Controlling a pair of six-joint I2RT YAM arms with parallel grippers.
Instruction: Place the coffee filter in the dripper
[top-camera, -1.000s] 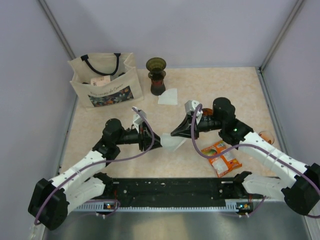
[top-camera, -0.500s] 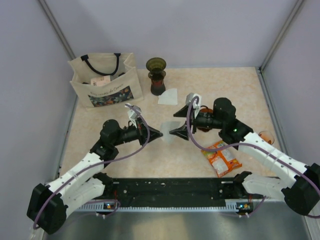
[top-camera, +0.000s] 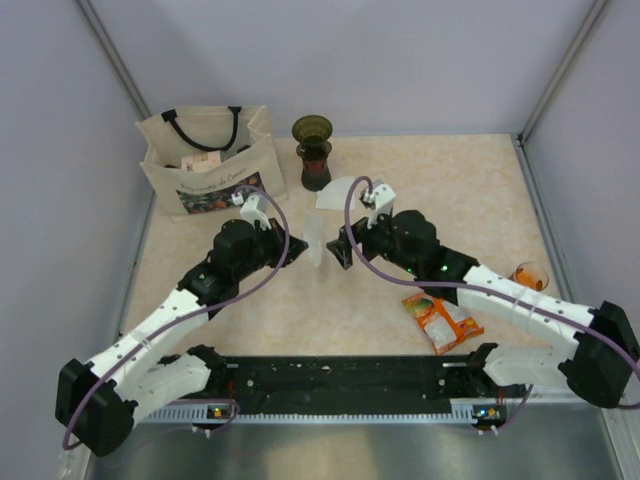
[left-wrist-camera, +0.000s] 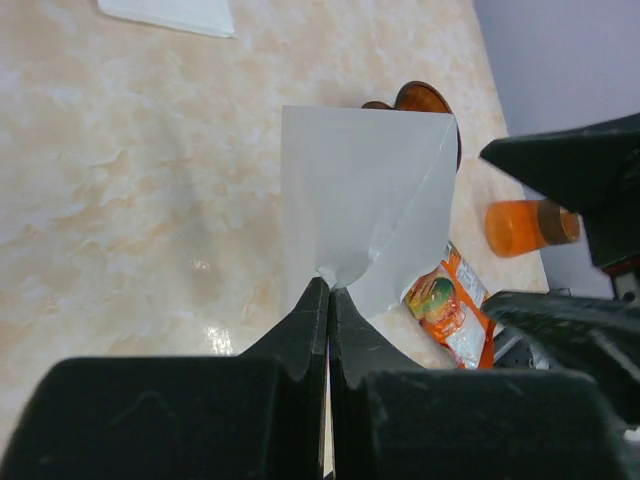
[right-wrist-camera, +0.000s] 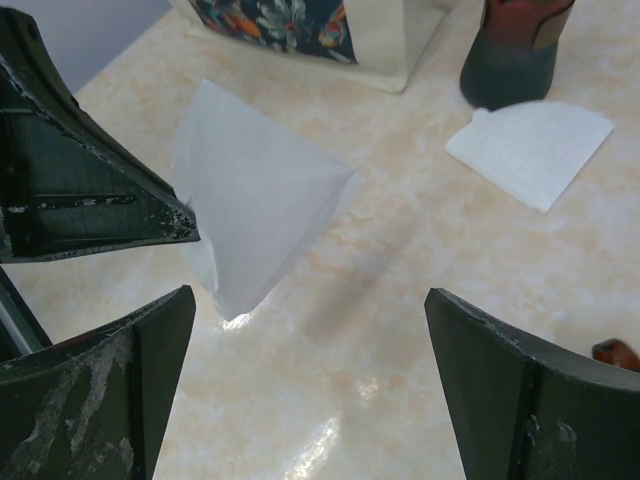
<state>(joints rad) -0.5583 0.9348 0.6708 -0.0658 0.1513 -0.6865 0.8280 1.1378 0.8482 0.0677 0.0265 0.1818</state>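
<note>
My left gripper (top-camera: 302, 248) (left-wrist-camera: 330, 290) is shut on the side edge of a white paper coffee filter (top-camera: 316, 241) (left-wrist-camera: 365, 195) (right-wrist-camera: 255, 195), which hangs upright above the table. My right gripper (top-camera: 339, 246) (right-wrist-camera: 308, 300) stands wide open just right of the filter, with nothing between its fingers. The dark olive-green dripper (top-camera: 312, 128) sits on a dark red and black vessel (top-camera: 315, 166) (right-wrist-camera: 515, 45) at the back, beyond both grippers. The dripper itself is out of both wrist views.
A second flat filter (top-camera: 337, 193) (right-wrist-camera: 530, 150) lies near the vessel. A cream tote bag (top-camera: 210, 160) stands at the back left. An orange snack packet (top-camera: 441, 320) (left-wrist-camera: 445, 300) and an orange bottle (top-camera: 530, 275) (left-wrist-camera: 520, 225) lie to the right.
My right gripper has opened and let go of the filter. My left gripper has shut on it. Both grippers have moved back toward the dripper.
</note>
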